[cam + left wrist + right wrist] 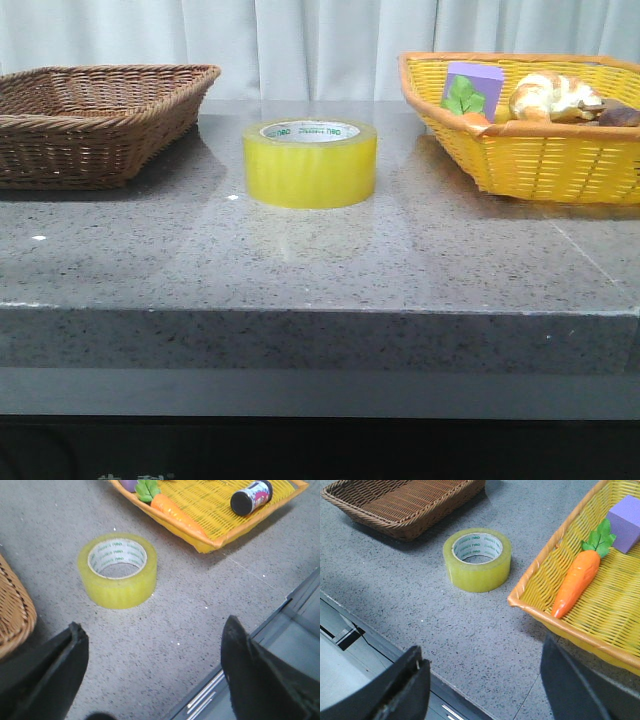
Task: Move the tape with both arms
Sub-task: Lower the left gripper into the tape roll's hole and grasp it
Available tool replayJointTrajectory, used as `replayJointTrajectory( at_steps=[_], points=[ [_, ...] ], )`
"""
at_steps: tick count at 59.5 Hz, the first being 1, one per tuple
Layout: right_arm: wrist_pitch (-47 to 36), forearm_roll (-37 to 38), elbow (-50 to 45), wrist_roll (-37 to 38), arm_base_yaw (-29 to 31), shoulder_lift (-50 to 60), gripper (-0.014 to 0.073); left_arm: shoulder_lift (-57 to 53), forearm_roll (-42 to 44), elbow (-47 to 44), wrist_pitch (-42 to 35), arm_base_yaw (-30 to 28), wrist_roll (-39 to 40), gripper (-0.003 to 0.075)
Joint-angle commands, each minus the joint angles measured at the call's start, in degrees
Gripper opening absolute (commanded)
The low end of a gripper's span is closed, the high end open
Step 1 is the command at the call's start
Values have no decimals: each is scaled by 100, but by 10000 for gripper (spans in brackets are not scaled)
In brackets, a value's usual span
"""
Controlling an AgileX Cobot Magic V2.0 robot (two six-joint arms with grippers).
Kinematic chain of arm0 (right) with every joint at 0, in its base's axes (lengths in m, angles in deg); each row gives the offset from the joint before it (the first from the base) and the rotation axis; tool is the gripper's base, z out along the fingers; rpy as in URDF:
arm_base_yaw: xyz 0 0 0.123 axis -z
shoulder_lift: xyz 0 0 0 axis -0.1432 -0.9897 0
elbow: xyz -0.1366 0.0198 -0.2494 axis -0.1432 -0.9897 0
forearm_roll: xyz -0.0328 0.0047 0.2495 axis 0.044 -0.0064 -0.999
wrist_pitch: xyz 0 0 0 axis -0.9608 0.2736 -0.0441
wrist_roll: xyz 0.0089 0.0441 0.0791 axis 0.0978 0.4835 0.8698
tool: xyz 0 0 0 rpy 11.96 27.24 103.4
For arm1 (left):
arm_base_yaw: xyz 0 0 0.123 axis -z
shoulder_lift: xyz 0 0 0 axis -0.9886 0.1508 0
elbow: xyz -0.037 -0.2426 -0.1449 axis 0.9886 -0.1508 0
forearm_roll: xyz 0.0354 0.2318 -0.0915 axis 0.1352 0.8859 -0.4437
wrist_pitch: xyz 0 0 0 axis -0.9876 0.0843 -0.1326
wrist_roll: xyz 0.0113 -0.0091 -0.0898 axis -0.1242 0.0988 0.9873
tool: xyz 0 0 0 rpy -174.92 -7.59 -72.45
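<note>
Both end effectors, left (152,672) & right (485,685), gape open, empty, apart from tape (310,163) on table (300,260).

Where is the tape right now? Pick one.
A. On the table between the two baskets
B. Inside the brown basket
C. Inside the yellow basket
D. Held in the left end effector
A. The tape sits flat on the table, with the brown basket on one side and the yellow basket on the other, touching neither; both end effectors are open and away from it.
</note>
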Motion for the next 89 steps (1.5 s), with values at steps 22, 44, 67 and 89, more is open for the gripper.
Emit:
replayJointTrajectory(
  at_steps=[22,44,67,89],
  points=[
    [-397,12,145,-33,41,14,498,2046,231,2599,1791,39,-1075,559],
    [-397,12,145,-33,41,14,498,3947,-158,4343,2550,13,-1829,557],
    [-397,12,145,-33,41,14,498,5282,-799,5432,2886,-355,-2088,555],
    [-397,12,145,-33,41,14,498,5793,-903,5489,2604,-376,-2242,554]
  ],
)
